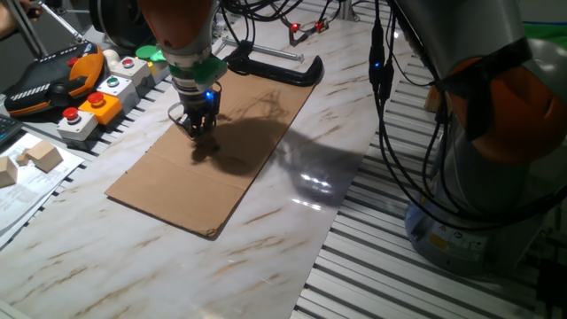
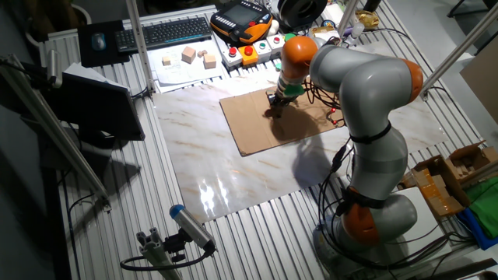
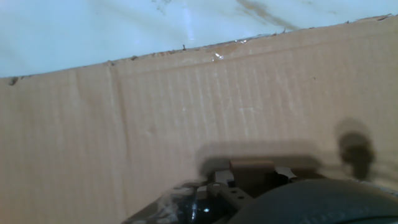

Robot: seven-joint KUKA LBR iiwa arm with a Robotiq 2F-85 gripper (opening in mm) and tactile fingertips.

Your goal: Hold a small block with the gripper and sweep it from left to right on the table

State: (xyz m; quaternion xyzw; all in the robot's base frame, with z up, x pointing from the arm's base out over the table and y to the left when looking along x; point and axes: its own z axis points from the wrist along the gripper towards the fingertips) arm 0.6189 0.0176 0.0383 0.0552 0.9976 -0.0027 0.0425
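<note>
Counted on the table (image 1: 292,266): one cardboard sheet (image 1: 239,168) at centre, one gripper (image 1: 198,129) over it at 10 o'clock, one black C-clamp (image 1: 275,69) at 12 o'clock. Off the slab at 9 o'clock: four pale wooden blocks (image 1: 40,157). One small block (image 3: 252,167), in the hand view only.

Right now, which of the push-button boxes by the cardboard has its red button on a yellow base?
The yellow button box, the second from the near end of the row; the other boxes there are pale grey.
</note>
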